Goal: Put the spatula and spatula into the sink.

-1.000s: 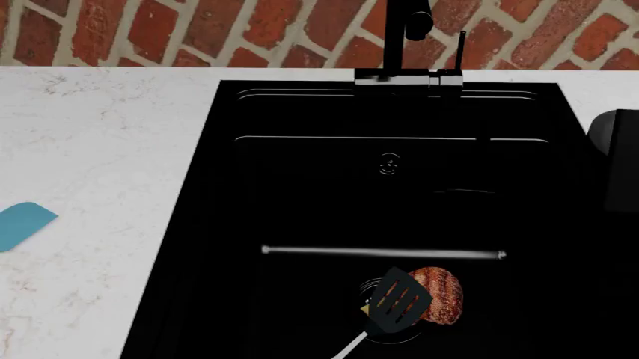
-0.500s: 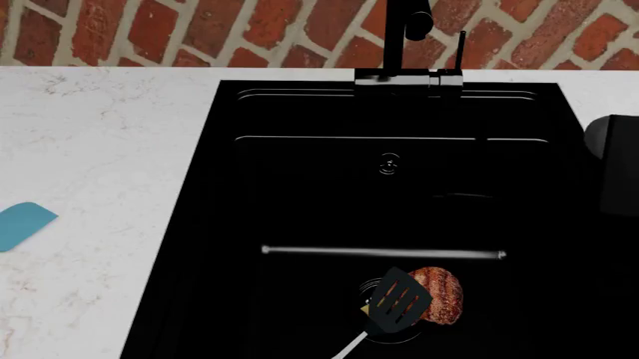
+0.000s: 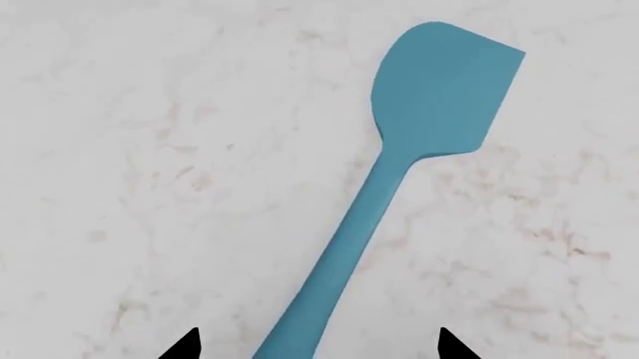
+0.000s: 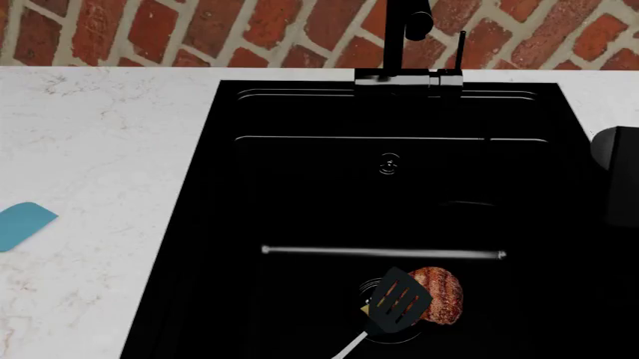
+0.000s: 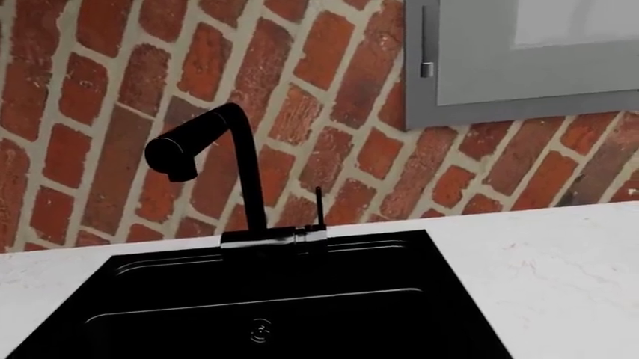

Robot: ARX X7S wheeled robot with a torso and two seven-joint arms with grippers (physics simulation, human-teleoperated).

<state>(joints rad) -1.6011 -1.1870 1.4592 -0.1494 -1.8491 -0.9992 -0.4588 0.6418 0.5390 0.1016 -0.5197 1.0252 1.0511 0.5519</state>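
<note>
Item 1: black slotted spatula (image 4: 397,302). Lies inside the sink (image 4: 230,224), near the front, its head resting against a brown grill-marked piece of meat (image 4: 441,294) by the drain; pale handle runs off the lower edge of the head view. Judged already delivered.

Item 2: light blue spatula (image 3: 399,164). Lies flat on the white marbled surface (image 3: 130,149), well to the left of the sink; in the head view only its blade tip (image 4: 22,223) shows at the left edge. Judged the step in hand.

Item 3: left pincer (image 3: 317,348). Two dark fingertips (image 3: 185,345) show at the edge of the left wrist view, set wide apart, the blue handle passing between them (not touching either, as far as can be told). Holding nothing.

Item 4: right pincer. Not visible in any view; state cannot be told. A dark shape at the right edge of the head view may be part of that arm.

Handling note: the handle runs diagonally across the gap, so the wrist should probably turn until the fingertips face its flat sides squarely, then descend close to the surface and close on the mid-handle, not the broad blade. A low, centred grip should limit pivoting during the carry to the sink.

Markings: no brands, labels or legible writing on any item, the faucet (image 5: 215,161) included.
</note>
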